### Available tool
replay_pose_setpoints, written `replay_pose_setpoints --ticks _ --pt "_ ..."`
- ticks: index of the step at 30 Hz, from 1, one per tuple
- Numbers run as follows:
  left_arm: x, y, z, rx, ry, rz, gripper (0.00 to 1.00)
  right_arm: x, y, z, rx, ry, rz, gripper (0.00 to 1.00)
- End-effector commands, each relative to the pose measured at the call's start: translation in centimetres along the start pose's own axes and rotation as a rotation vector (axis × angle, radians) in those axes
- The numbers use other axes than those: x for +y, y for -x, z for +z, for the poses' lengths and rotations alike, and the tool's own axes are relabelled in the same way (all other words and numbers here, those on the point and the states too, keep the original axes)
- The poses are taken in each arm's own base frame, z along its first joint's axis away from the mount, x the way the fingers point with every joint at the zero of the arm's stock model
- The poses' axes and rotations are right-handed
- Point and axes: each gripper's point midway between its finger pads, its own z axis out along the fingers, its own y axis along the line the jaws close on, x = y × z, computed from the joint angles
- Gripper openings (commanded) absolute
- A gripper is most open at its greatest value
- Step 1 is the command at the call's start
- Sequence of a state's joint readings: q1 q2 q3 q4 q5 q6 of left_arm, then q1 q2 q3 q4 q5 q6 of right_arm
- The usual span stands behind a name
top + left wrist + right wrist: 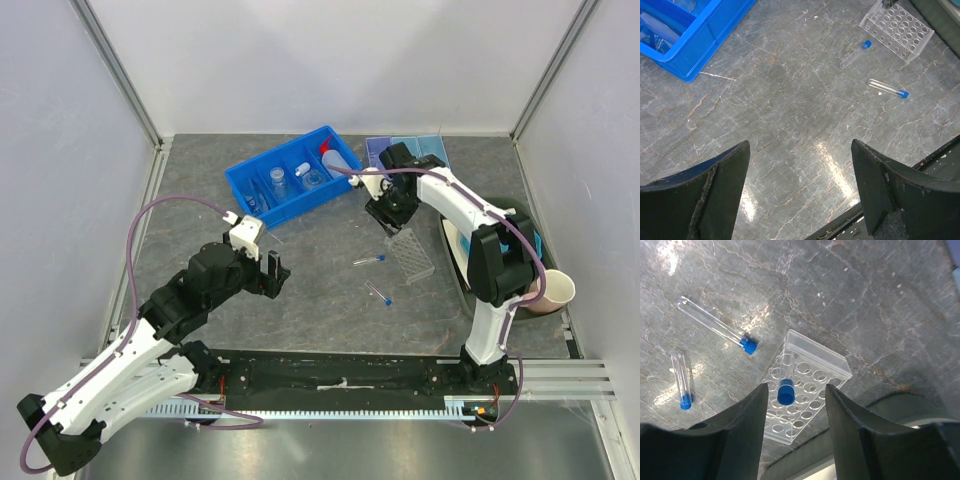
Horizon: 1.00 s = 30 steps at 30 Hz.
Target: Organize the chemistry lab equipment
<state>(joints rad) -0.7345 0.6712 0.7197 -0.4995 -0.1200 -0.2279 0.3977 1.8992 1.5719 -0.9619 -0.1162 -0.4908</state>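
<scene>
A clear tube rack lies on the grey table, with one blue-capped test tube standing in it. My right gripper hovers over that tube, open, its fingers on either side of the cap and not touching it. Two more blue-capped test tubes lie loose on the table left of the rack. My left gripper is open and empty over bare table, well short of the tubes. A blue bin holds small glass flasks and the white red-capped squeeze bottle.
A dark teal plate sits right of the rack, under my right arm. A pinkish-beige cup stands at the far right. The blue bin's corner is up-left of my left gripper. White walls enclose the table.
</scene>
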Motion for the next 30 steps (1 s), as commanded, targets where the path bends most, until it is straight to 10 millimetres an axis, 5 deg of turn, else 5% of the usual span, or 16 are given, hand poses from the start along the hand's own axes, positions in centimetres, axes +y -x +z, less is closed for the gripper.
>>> replay_pose_setpoints --ticks 1,7,15,20,23,30 --pt "-0.5 0.9 -0.3 -0.040 -0.030 -0.001 0.89 -0.2 3.0 -4.6 -0.135 -0.039 -0.014 0.59" --pt "-1.2 1.4 -0.6 -0.097 -0.074 -0.016 1.00 1.3 3.0 -8.5 -0.256 -0.013 -0.056 0.70" --pt "-6.2 -0.4 0.8 -0.055 -0.373 0.071 0.97 3.6 2.3 -13.9 -0.584 0.109 -0.098 0.79" --pt "-8.6 -2.8 2.4 0.089 -0.473 0.064 0.91 5.6 1.5 -13.9 -0.771 0.222 -0.075 0.98" --pt "-9.3 -3.1 4.0 0.203 -0.430 -0.054 0.90 7.3 1.0 -12.8 -0.809 0.356 -0.036 0.98" --pt "-9.5 -4.0 9.4 0.328 -0.253 -0.252 0.88 6.1 -0.6 -12.0 -0.767 0.411 0.080 0.98"
